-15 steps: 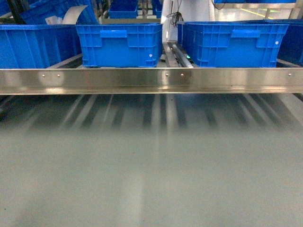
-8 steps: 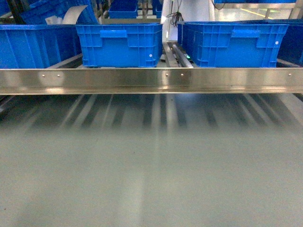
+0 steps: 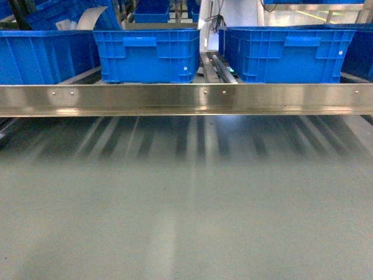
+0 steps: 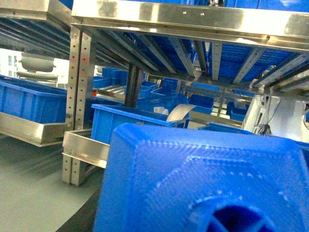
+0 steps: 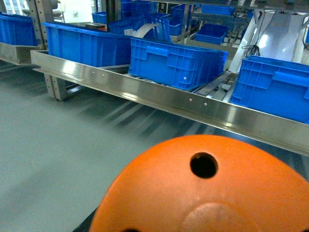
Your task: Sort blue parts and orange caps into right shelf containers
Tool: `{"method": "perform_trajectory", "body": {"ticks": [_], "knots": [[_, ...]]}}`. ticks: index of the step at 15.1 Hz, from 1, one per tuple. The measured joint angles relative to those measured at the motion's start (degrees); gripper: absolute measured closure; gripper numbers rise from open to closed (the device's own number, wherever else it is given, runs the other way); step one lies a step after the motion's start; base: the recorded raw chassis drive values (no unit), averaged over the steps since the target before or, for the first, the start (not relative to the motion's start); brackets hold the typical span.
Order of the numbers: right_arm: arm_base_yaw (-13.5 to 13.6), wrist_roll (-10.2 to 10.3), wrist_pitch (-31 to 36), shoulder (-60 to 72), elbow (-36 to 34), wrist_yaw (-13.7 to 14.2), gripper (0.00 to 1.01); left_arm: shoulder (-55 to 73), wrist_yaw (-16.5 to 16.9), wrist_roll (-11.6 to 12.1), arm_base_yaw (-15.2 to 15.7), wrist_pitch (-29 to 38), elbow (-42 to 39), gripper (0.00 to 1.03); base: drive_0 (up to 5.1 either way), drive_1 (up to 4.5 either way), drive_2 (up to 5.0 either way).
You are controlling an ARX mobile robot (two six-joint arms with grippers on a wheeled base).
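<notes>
you've a blue part filling the left wrist view and an orange cap the right, jaws unseen so i cannot tell their grip, and the crates at twelve o'clock sit behind the shelf rail, which a low carry could clip.

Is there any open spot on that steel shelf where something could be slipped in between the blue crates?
A narrow gap runs between the middle crate and the right crate, holding a metal track. The middle crate and the left crate sit almost touching. Below the front rail, the grey floor lies bare.
</notes>
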Motion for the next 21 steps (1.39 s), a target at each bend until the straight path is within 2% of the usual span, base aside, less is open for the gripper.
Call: {"method": "perform_trajectory", "body": {"ticks": [21], "knots": [[0.0, 0.0, 0.0, 0.0, 0.0, 0.0, 0.59, 0.0, 0.0, 0.0, 0.0, 0.0, 0.0, 0.57, 0.0, 0.0, 0.0]]}}
